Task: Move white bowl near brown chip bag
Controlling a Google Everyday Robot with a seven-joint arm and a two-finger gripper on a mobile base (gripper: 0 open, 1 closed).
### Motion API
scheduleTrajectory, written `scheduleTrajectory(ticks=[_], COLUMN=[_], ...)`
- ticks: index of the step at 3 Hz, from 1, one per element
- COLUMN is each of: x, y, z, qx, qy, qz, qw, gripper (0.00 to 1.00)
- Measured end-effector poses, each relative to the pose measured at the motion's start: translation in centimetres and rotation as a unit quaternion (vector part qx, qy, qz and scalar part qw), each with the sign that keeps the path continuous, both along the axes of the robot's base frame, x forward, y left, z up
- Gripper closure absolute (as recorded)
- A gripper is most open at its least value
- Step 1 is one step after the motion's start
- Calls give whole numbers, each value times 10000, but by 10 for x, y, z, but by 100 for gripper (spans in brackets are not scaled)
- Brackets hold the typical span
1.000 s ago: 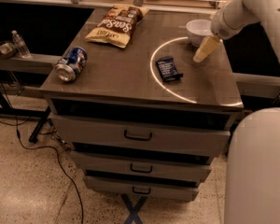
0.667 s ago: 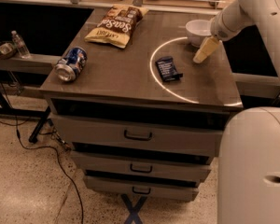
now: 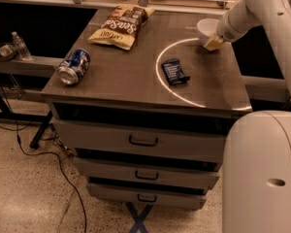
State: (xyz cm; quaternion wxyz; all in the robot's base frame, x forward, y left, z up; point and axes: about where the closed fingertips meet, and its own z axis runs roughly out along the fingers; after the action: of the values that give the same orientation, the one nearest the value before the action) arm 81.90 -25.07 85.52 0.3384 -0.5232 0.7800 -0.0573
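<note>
The white bowl (image 3: 206, 26) stands at the far right of the brown cabinet top (image 3: 126, 76). My gripper (image 3: 213, 42) reaches in from the right on the white arm and sits right at the bowl's near right rim, partly covering it. The brown chip bag (image 3: 121, 25) with dark "Sea Salt" lettering lies flat at the far middle of the top, well to the left of the bowl.
A small dark blue packet (image 3: 174, 72) lies inside a white ring of light on the top. A blue soda can (image 3: 73, 67) lies on its side near the left edge. A water bottle (image 3: 20, 45) stands on a side shelf at the left. Drawers fill the front below.
My gripper has moved a little away from the camera, up to the bowl's rim. The bowl has shifted slightly to the right; the bag, the can and the packet have not moved.
</note>
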Motion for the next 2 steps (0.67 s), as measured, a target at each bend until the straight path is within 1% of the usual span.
scheduleTrajectory(ticks=[1,2], x=[-2,-11], y=[15,45], z=[31,69], qx=[147,162], qy=[-204,-453], qz=[113,508], qw=[9996,9975], gripper=[92,100])
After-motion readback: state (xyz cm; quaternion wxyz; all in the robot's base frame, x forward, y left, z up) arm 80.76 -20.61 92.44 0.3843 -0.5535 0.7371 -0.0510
